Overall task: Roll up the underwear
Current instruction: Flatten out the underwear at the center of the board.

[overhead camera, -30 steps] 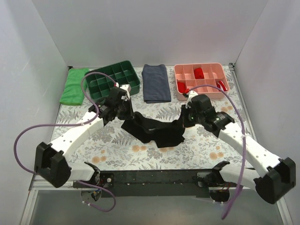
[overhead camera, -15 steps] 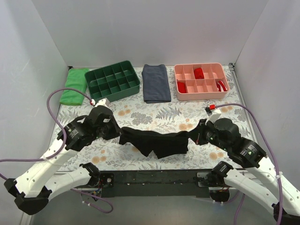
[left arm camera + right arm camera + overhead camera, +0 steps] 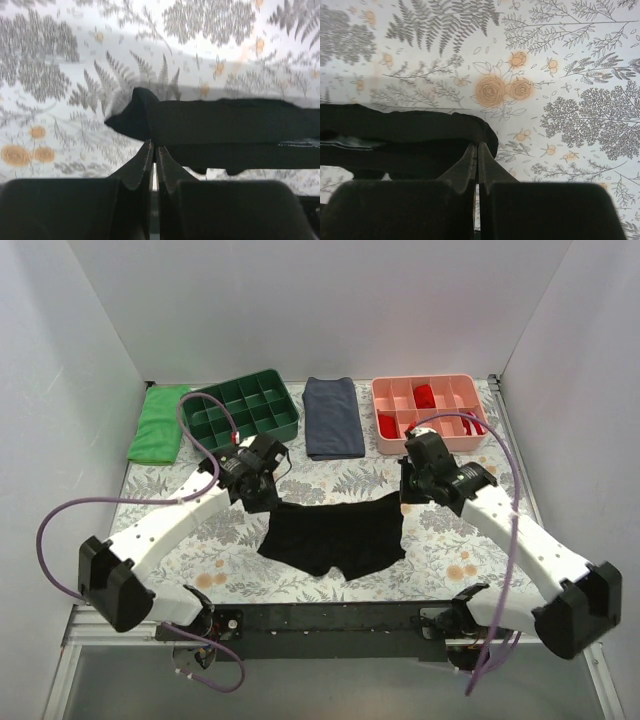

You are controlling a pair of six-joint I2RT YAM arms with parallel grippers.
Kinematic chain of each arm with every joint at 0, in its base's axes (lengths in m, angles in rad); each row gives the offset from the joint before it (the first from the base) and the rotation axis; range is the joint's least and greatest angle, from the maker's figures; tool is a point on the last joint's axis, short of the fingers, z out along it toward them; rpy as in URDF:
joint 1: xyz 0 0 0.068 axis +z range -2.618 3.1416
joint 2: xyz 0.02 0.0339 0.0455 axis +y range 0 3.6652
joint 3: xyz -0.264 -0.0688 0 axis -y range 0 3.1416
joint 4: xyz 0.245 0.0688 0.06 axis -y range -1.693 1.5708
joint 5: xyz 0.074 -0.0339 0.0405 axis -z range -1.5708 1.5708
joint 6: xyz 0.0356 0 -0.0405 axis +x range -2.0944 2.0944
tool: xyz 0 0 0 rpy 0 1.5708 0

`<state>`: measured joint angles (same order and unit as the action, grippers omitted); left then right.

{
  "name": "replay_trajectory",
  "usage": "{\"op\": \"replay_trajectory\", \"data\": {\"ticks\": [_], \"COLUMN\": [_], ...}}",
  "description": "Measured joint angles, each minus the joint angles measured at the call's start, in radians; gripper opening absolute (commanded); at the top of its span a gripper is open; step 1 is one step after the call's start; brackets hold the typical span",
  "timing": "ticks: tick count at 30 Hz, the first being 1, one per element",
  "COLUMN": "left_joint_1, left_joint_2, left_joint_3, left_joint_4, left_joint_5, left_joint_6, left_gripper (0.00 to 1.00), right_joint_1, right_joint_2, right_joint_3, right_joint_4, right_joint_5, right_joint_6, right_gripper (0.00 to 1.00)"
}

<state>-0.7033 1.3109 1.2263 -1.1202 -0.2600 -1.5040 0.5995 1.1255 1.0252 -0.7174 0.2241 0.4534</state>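
The black underwear (image 3: 335, 537) hangs spread over the floral table, waistband at the far side, two short legs toward the near edge. My left gripper (image 3: 268, 500) is shut on the waistband's left corner (image 3: 145, 117); its fingertips (image 3: 154, 147) pinch the fabric. My right gripper (image 3: 405, 495) is shut on the waistband's right corner (image 3: 480, 131). The waistband stretches straight between both grippers, well above the table.
A green compartment tray (image 3: 240, 412), a folded navy-grey cloth (image 3: 333, 417) and a pink tray (image 3: 428, 412) holding small red rolled garments stand along the back. A green cloth (image 3: 158, 423) lies at the back left. White walls close the sides.
Both grippers moved away from the near edge toward the back, carrying the waistband. The bunched underwear now hangs spread out above the table.
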Motion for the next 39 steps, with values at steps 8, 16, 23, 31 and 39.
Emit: {"op": "replay_trajectory", "data": {"ticks": [8, 16, 23, 31, 39], "left_joint_1": [0.225, 0.262, 0.294, 0.331, 0.224], "left_joint_2": [0.206, 0.581, 0.665, 0.638, 0.234], "left_joint_3": [-0.006, 0.15, 0.269, 0.346, -0.05], "left_joint_4": [0.267, 0.37, 0.382, 0.356, 0.522], "left_joint_5": [0.123, 0.177, 0.177, 0.18, 0.459], "left_joint_6": [0.161, 0.273, 0.323, 0.341, 0.289], "left_gripper": [0.07, 0.18, 0.77, 0.83, 0.81], "right_joint_1": [-0.18, -0.244, -0.253, -0.253, -0.234], "right_joint_2": [0.261, 0.488, 0.594, 0.32, 0.131], "right_joint_3": [-0.006, 0.076, 0.146, 0.018, -0.181], "right_joint_4": [0.15, 0.255, 0.283, 0.372, 0.435], "right_joint_5": [-0.129, -0.163, -0.128, -0.121, -0.361], "right_joint_6": [-0.128, -0.196, -0.214, -0.171, -0.117], "right_gripper": [0.01, 0.08, 0.72, 0.7, 0.01]}}
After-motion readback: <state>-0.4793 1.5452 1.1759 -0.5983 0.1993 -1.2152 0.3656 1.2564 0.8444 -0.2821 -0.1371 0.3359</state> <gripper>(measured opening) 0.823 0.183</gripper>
